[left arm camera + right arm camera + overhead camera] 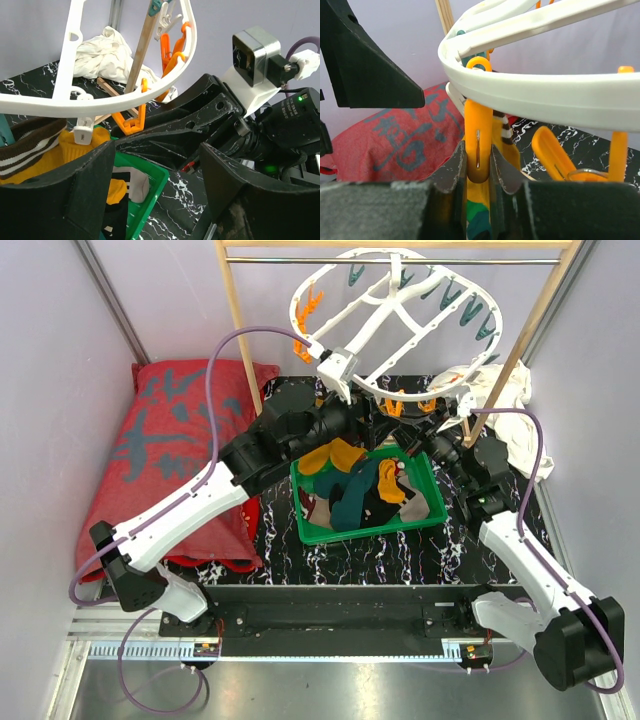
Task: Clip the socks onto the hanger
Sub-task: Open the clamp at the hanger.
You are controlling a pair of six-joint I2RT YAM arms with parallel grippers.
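Observation:
The white oval hanger (pixel 390 254) hangs tilted from the rack bar, with orange and teal pegs on its rim. My right gripper (pixel 400 435) is shut on an orange peg (pixel 479 135) under the hanger rim (pixel 545 95), one finger on each side of it. The mustard-orange sock (pixel 335 455) with its striped cuff is raised just behind that peg (pixel 506 150). My left gripper (pixel 345 430) is open, its jaws wide apart (pixel 160 200), with the sock (pixel 35 167) beside its left finger. I cannot tell what holds the sock up. The other socks, one dark teal (pixel 350 502), lie in the green basket (pixel 370 528).
The wooden rack frame (pixel 240 330) stands behind the basket. A red cushion (pixel 170 440) lies at the left. A white cloth (pixel 500 390) lies crumpled at the back right. The two arms are close together over the basket's far edge.

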